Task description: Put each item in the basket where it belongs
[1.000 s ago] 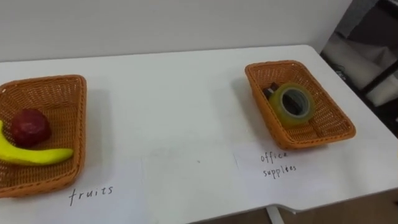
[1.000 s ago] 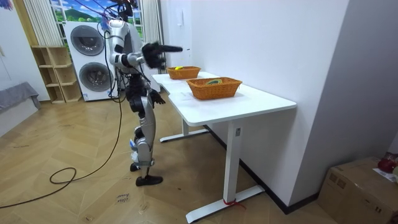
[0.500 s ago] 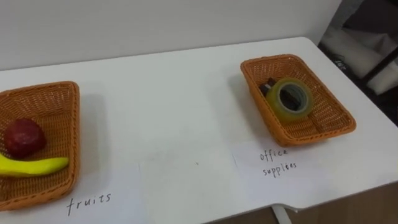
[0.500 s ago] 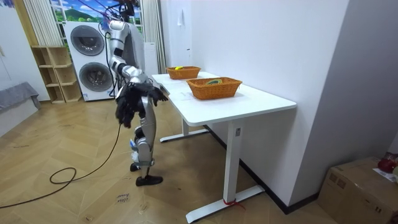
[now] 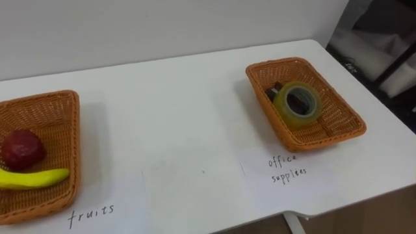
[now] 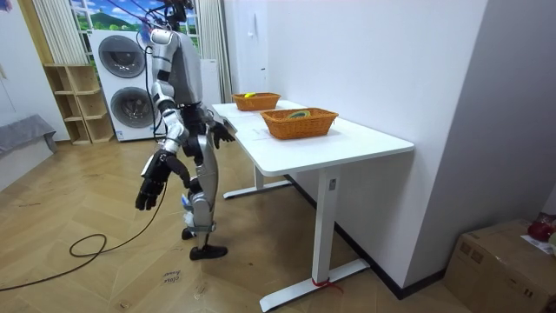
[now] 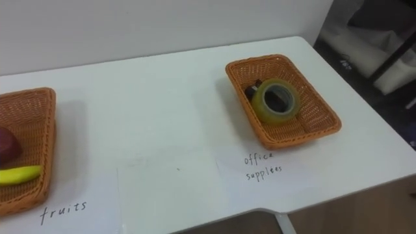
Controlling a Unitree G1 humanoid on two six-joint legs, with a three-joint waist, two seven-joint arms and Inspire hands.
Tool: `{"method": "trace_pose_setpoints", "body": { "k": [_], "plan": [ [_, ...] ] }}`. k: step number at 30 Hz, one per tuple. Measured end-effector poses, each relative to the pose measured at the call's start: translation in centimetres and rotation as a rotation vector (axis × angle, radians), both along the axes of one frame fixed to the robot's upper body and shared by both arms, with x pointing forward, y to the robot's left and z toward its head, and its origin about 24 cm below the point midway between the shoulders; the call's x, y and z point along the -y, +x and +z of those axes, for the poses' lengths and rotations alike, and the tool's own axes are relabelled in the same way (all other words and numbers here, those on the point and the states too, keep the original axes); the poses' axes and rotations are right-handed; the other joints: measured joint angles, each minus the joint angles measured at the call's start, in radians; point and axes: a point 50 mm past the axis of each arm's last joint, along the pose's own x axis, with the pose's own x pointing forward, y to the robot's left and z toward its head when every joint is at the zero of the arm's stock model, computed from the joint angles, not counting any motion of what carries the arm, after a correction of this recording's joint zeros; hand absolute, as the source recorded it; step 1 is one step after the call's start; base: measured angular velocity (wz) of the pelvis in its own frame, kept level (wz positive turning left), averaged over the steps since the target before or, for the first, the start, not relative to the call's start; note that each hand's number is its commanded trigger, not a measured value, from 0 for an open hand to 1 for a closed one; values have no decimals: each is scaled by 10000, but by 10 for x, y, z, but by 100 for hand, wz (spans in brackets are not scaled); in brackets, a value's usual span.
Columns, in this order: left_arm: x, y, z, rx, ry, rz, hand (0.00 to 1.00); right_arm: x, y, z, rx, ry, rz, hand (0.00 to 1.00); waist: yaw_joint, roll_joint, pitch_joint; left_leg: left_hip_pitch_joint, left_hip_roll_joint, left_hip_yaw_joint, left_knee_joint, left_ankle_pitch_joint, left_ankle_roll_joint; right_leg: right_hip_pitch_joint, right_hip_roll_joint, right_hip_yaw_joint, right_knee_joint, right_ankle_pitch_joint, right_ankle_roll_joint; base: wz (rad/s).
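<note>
White counter (image 5: 188,104) against a plain wall, two paper sheets (image 5: 289,172) with handwriting near its front edge. Room view: stacked washers (image 6: 126,83) in the back, open shelf (image 6: 74,104) beside them, wood floor (image 6: 104,269), cardboard box (image 6: 504,261) bottom right.

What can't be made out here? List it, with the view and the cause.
- Dark item in the office basket: left eye view, mostly hidden behind the tape roll.
- Fruit basket and banana: cut off by the eye views' left edge.
- Both baskets' contents in the room view: too small to identify.
</note>
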Motion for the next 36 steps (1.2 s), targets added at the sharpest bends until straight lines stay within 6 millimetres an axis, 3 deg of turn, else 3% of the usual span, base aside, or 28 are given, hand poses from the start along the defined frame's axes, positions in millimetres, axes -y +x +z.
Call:
{"method": "trace_pose_setpoints", "body": {
  "k": [7, 12, 16, 20, 26, 36],
  "plan": [
    [3, -14, -6, -606, -318, 414, 0, -29, -17, -24, -826, 1225, 1262, 0, 94, 64, 36, 242, 3, -38, -1, -83, -26, 165, 1, -6, -3, -171, 14, 0],
    [4, -20, -8, -798, -357, 463, 0, -50, -18, -39, -1076, 2246, 3614, 0, 394, 78, 37, 222, 0, -137, 1, -84, -23, 193, -24, -181, -36, -167, 11, 6],
    [8, -21, -9, -859, -455, 519, 0, -66, -14, -48, -1709, 3148, 7512, 0, 681, 153, 34, 259, -7, -300, 6, -84, -24, 310, -33, -242, -60, -172, 15, 9],
    [10, -26, -11, -1179, -503, 479, 0, -76, 5, -51, -2615, 3296, 11927, 0, 889, 164, 74, 349, 6, -329, 58, -82, -26, 422, -30, -254, -86, -173, 7, 2],
    [19, -31, -15, -1598, -689, -30, 0, -92, 25, -54, -3518, 3310, 16026, 0, 1250, 151, 89, 433, -17, -564, 49, -92, -25, 662, -145, -495, -220, -220, 16, 11],
    [26, -32, -17, -1834, -759, -325, 0, -101, 41, -54, -3673, 3114, 17573, 0, 1535, 173, 109, 433, -21, -875, 70, -91, -28, 926, -175, -812, -256, -238, 10, 10]
  ]
}}
